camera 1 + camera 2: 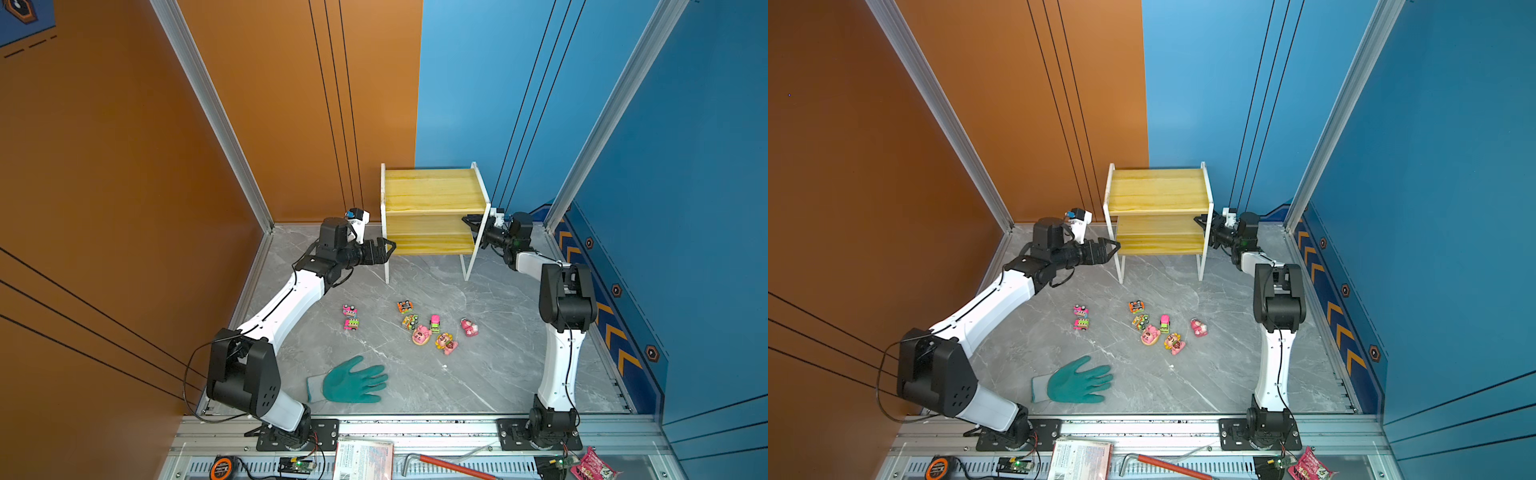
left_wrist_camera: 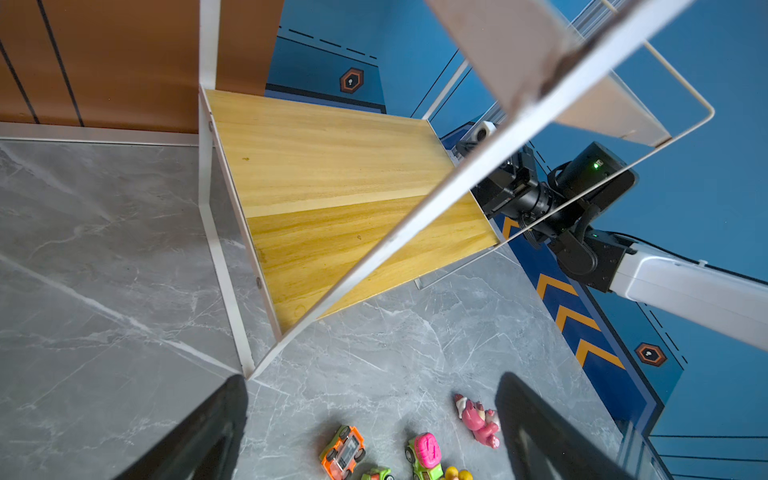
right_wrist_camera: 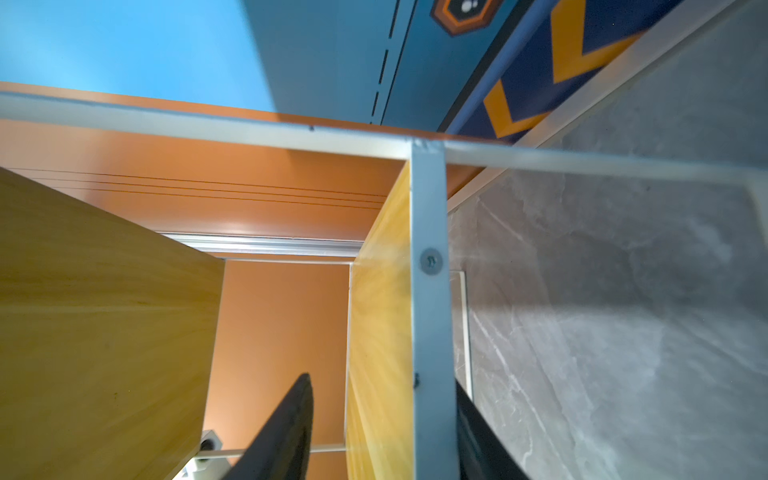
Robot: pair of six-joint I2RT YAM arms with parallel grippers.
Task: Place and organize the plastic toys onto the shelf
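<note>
The plastic toys lie loose on the grey floor in front of the shelf (image 1: 432, 191) in both top views: several cars, such as an orange one (image 1: 404, 306), and three pink bears, one (image 1: 446, 343) with yellow petals. Both shelf boards are bare. My left gripper (image 1: 390, 251) hangs open and empty beside the shelf's front left leg. Its wrist view shows the orange car (image 2: 343, 451) and a bear (image 2: 478, 419) on the floor beyond. My right gripper (image 3: 381, 380) is open astride a board's end and its white frame bar (image 3: 430, 311) at the shelf's right side, with one finger (image 3: 291, 424) standing off the wood.
A teal work glove (image 1: 353, 380) lies on the floor near the front, left of the toys. A tape measure (image 1: 220, 467), a booklet (image 1: 363, 459) and a red-handled wrench (image 1: 449, 465) sit on the front rail. The walls stand close behind the shelf.
</note>
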